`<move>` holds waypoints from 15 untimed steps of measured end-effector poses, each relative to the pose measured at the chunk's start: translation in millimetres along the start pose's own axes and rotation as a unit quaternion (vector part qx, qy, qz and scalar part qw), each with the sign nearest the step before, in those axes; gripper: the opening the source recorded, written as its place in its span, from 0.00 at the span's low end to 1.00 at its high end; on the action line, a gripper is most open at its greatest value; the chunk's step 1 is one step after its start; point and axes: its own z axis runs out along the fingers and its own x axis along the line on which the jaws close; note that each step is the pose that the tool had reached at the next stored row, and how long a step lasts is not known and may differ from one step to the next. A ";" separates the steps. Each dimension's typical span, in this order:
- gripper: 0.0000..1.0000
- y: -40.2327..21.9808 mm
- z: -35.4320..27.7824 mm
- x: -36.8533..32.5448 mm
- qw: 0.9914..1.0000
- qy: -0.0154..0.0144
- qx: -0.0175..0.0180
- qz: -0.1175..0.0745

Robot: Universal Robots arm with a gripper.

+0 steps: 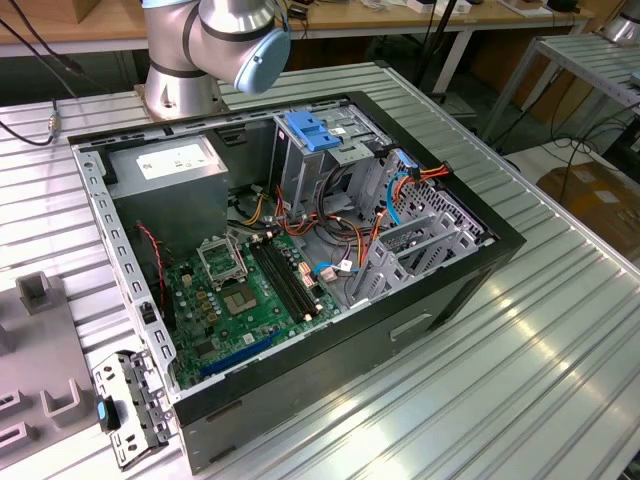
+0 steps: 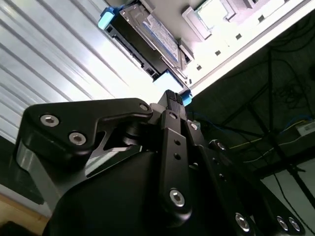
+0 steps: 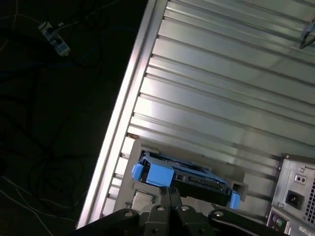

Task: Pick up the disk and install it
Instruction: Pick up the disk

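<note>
**A:** Start with the hand (image 3: 166,192). What state is it in?

**B:** In the first wrist view its fingers (image 3: 160,202) are drawn together with nothing pinched between them.

**A:** Where is the disk from there?

**B:** The disk (image 3: 189,180) is at twelve o'clock from the hand, straight off the fingertips. I can't tell whether they touch its blue frame.

**A:** How does it lie?

**B:** It stands in the slot of a grey holder (image 3: 177,150). One narrow edge is out toward the hand, with blue at both ends. That edge runs roughly nine to three across the hand's line. The holder hides how deep the body goes, so I can't say which axis is the long one.

**A:** Is the hand centred on that edge?

**B:** No, it lines up with one blue end, not the middle. I'd say any grasp here depends on that offset and on the crosswise lie.

**A:** What's farther out?

**B:** The holder sits on the ribbed tabletop (image 3: 221,73), near its edge. In the exterior view, the open computer case (image 1: 420,330) lies mid-tabletop. A cage (image 1: 310,135) with a blue latch is at twelve o'clock inside the case. The arm's base (image 1: 180,85) is at eleven o'clock from the case.
</note>
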 end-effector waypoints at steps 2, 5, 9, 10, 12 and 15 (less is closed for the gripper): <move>0.11 0.0 0.0 0.0 1.000 0.001 0.000 -0.016; 0.11 0.0 0.0 0.0 0.999 0.002 -0.001 -0.053; 0.11 0.0 0.0 0.0 0.996 0.004 -0.002 -0.094; 0.11 0.0 0.0 0.0 0.994 0.005 -0.003 -0.107; 0.11 0.0 0.0 0.0 0.991 0.006 -0.003 -0.136; 0.11 0.0 0.1 0.0 0.986 0.007 -0.004 -0.167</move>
